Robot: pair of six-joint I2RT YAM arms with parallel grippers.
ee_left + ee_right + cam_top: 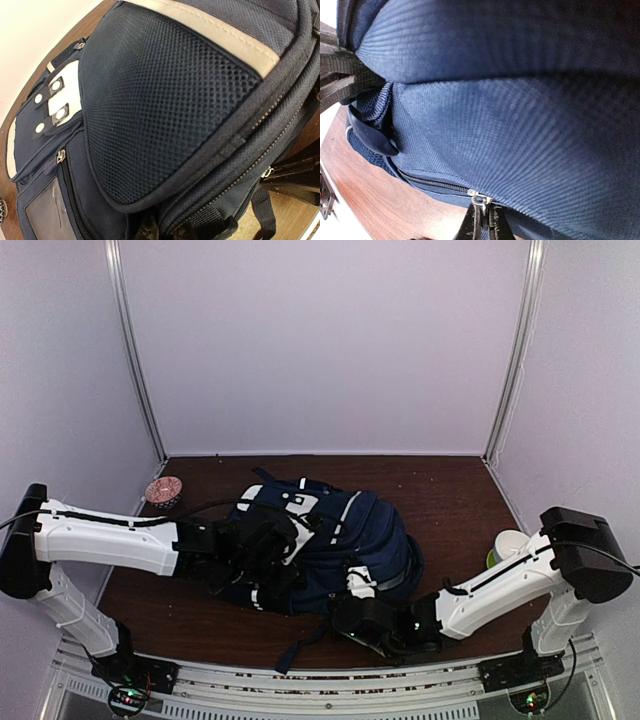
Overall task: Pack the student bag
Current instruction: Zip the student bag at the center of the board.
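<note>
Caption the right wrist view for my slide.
Right gripper pinching the zipper pull of the navy student bag lying on the table.

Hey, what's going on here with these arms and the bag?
Two robot arms are working on a navy backpack lying on the table. The right gripper is pinching a zipper pull on the bag's near side. The left gripper is up against its left side; whether it grips anything isn't clear.
</note>
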